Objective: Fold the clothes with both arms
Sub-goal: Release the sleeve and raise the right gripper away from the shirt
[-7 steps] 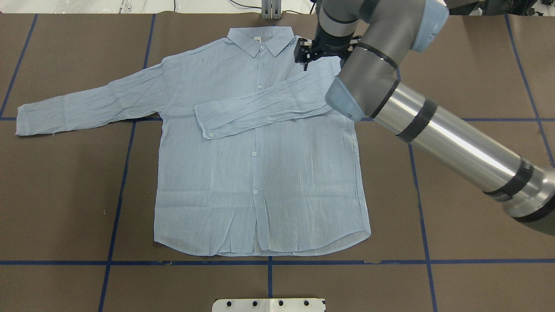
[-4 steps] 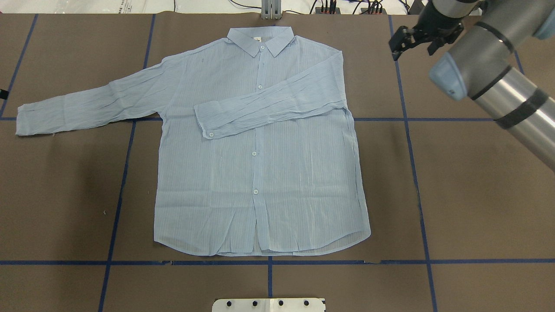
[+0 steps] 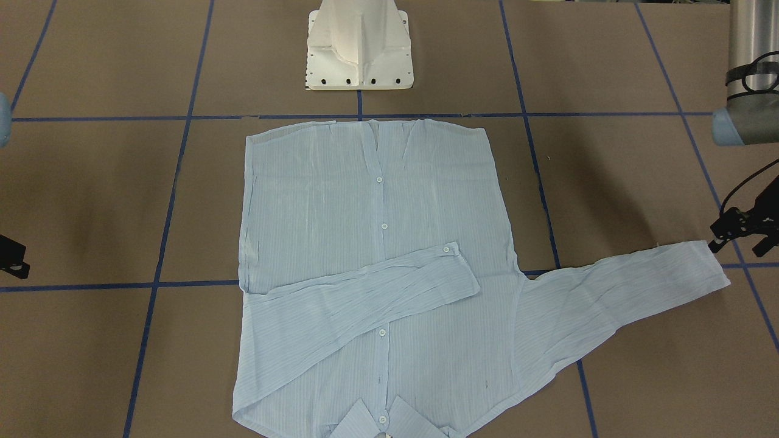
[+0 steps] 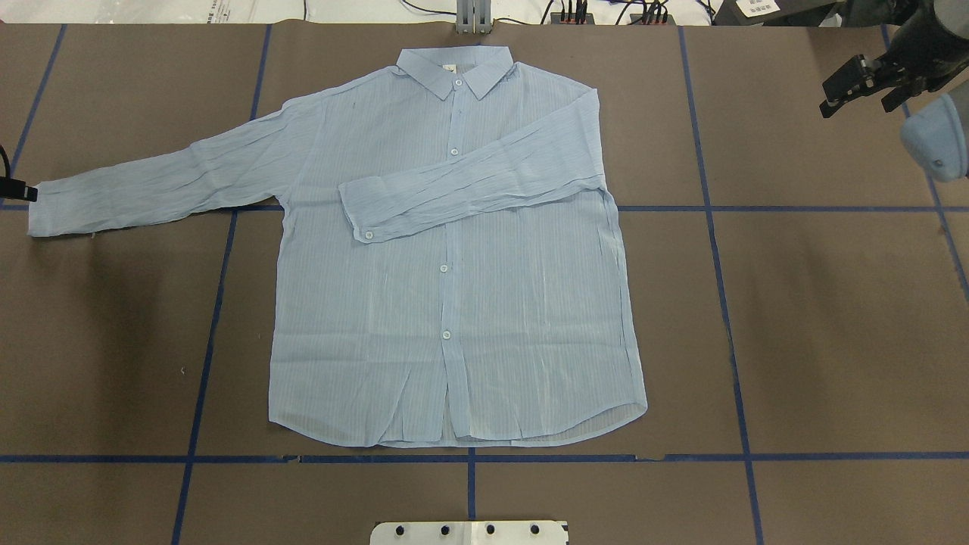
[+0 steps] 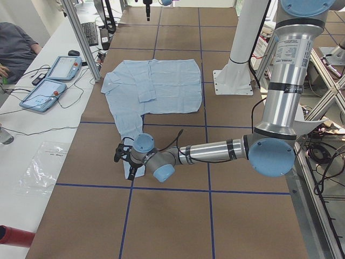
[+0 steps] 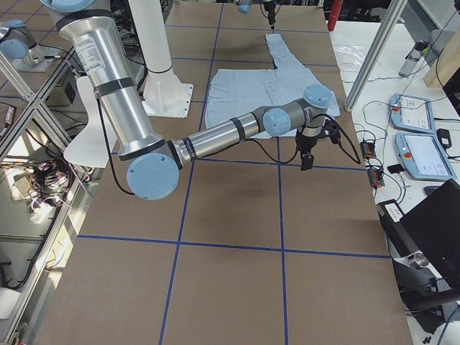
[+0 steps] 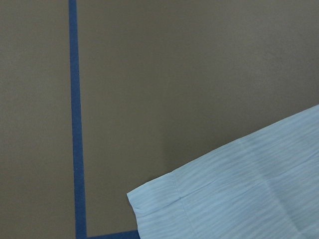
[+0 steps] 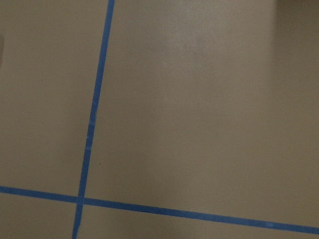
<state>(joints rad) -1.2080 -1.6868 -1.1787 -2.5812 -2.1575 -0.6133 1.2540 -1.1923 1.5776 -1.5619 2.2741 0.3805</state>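
Lying flat: thin, crinkled, finely striped shirt (image 4: 530, 303).

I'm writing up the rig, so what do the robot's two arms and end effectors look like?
Both the left arm and right arm are silver-and-grey tubes with light-blue round joint caps, black bands and black cables. The left end effector and right end effector are black, two-fingered.
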